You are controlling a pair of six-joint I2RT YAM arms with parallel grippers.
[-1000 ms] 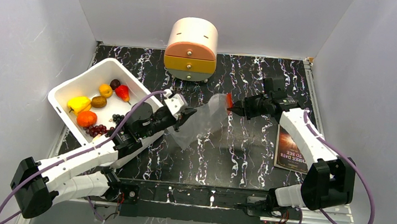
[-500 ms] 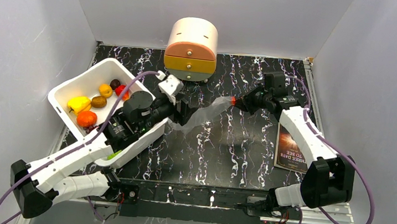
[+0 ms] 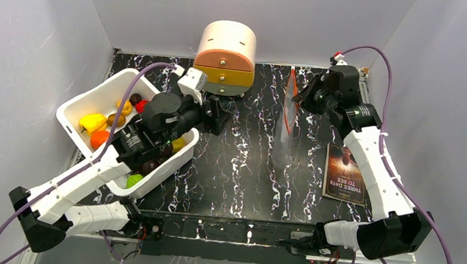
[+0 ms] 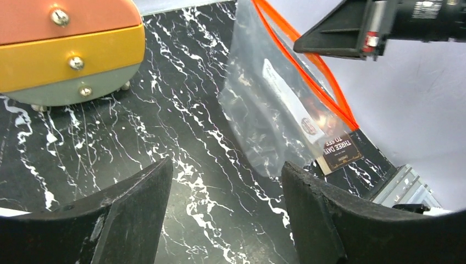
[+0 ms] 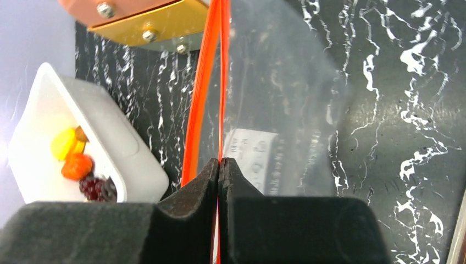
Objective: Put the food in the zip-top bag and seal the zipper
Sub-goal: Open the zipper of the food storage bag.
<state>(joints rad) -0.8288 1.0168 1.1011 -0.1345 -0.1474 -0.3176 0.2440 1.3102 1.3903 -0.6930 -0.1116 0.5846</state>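
1. The right tool [image 3: 301,98] is clenched on the zipper [image 5: 206,82], the red-orange strip along the rim of the clear bag [image 3: 287,121]. The bag hangs edge-on above the bench [image 3: 240,172] toward the back right, apart from the drawer box [image 3: 226,56].
2. The left tool [image 4: 226,165] is released and holds nothing. It hovers just beside the white tub [image 3: 95,91] and points toward the bag.
3. The food [image 3: 92,121] lies in the tub, and the bag looks empty.
4. The step in hand appears to be opening the bag's mouth. In the right wrist view the two strip halves look parted above the pinch, so the left tool should take only the free lip.
5. It should close on the stiff strip, since the thin film would likely slip or crumple.
6. The right arm should hold steady and turn the mouth toward the tub, so each piece has a short way to travel.
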